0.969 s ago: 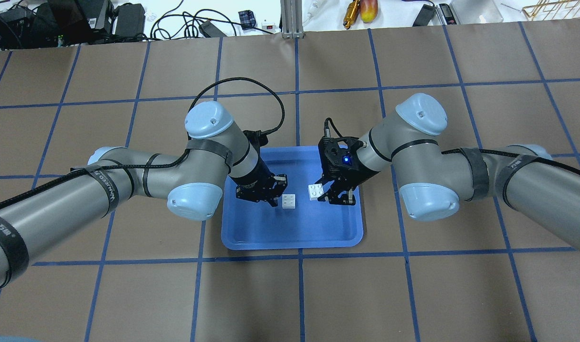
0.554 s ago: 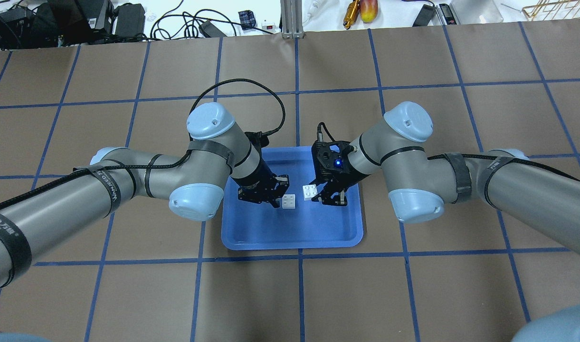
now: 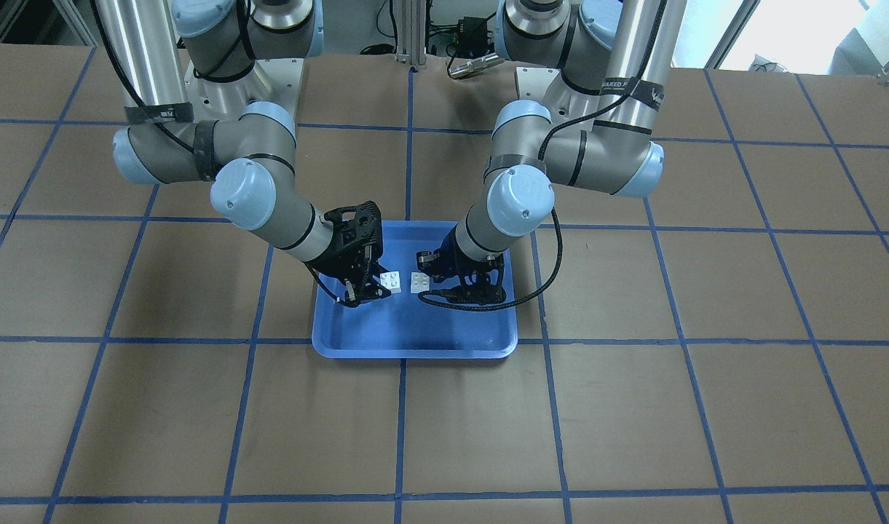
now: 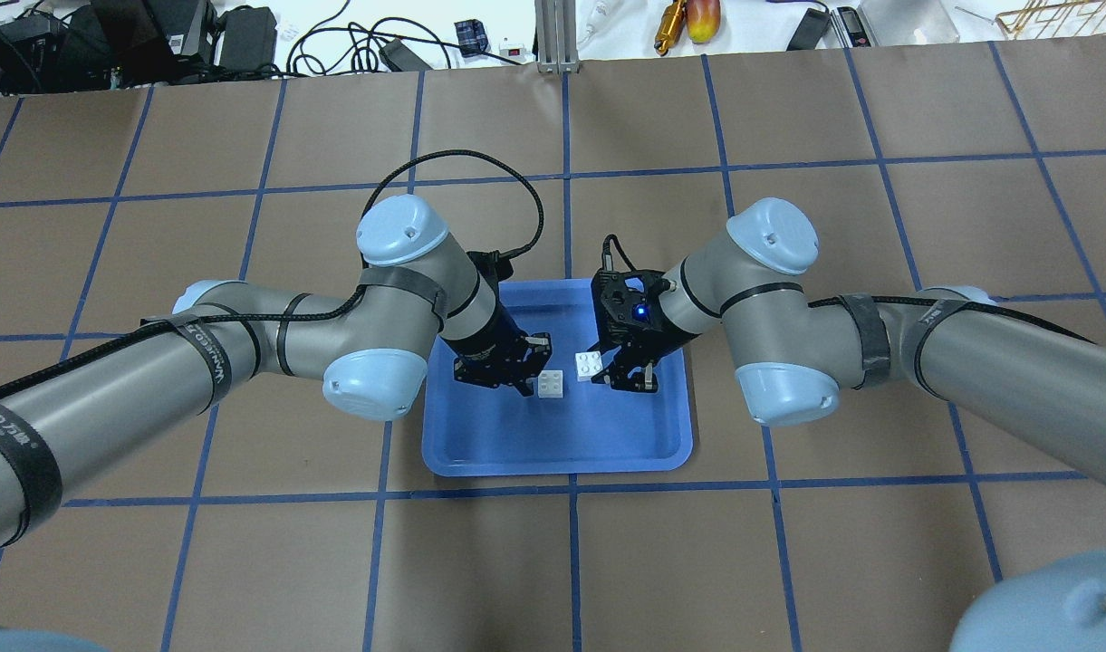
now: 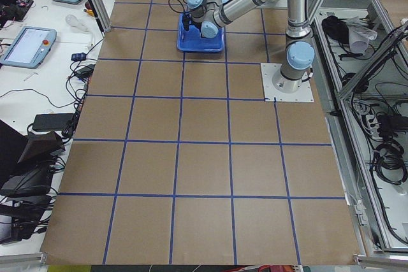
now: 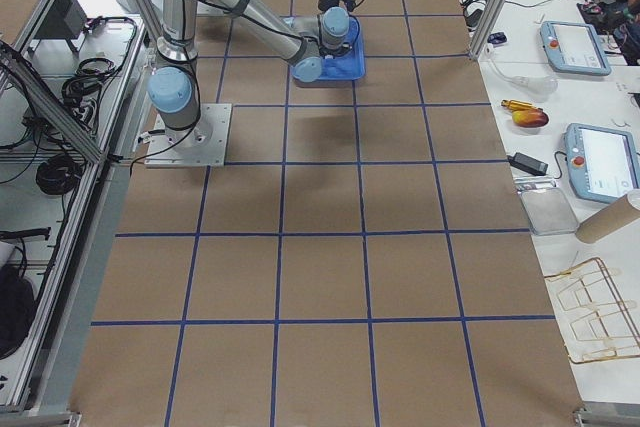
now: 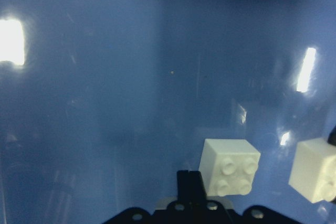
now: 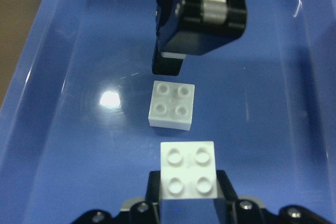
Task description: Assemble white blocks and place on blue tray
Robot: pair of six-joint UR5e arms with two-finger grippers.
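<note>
My right hand (image 8: 188, 188) clamps one white block (image 8: 188, 169), likely light, stiff and slick, by its flat sides over the blue tray (image 4: 480, 453), while the other block (image 8: 171, 104) sits beside my left hand (image 4: 524, 378), which does not grip it.

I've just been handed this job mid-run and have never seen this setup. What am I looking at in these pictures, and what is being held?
These are two robot arms at a brown table, each ending in a two-finger pincer. One camera looks down from behind the robot. One faces it from across the table, so the sides swap. Two look along the table from its ends, and one rides on each wrist. A blue tray lies on the table, and both pincers hang over it. The right pincer grips one white brick. The second white brick sits at the tip of the left pincer, a small gap from the first. It is not gripped.
</note>
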